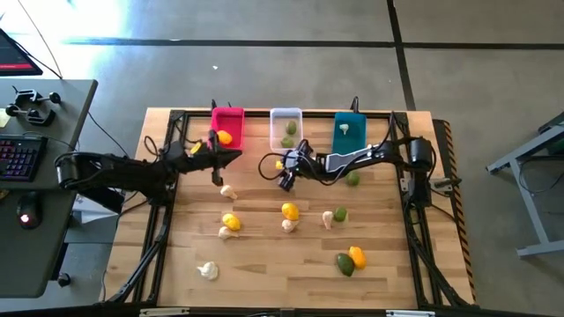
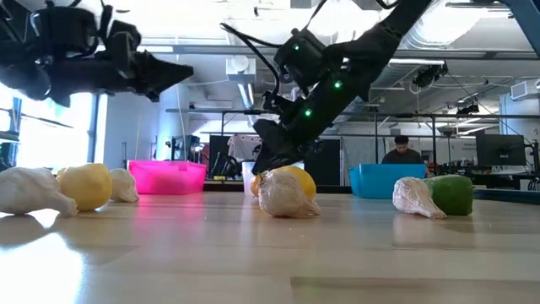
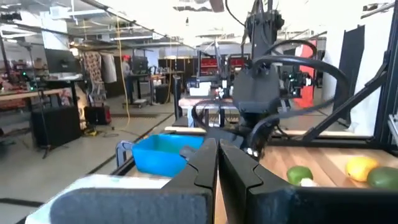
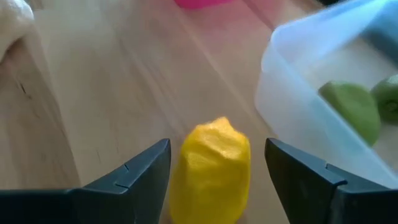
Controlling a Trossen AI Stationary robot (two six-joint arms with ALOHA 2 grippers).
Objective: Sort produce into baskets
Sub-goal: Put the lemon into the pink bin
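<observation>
The right gripper (image 4: 214,177), fingers apart, straddles a lemon (image 4: 211,168) on bare wood just beside the white bin's (image 4: 292,118) wall. The left gripper (image 1: 231,156), fingers together, hovers by the pink bin (image 1: 227,114).

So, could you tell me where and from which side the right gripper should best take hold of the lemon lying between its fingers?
Probably across the lemon's wide middle, coming in at a slant from above. The right gripper is already open with a finger on each side, and the white basket stands close on one side.
</observation>
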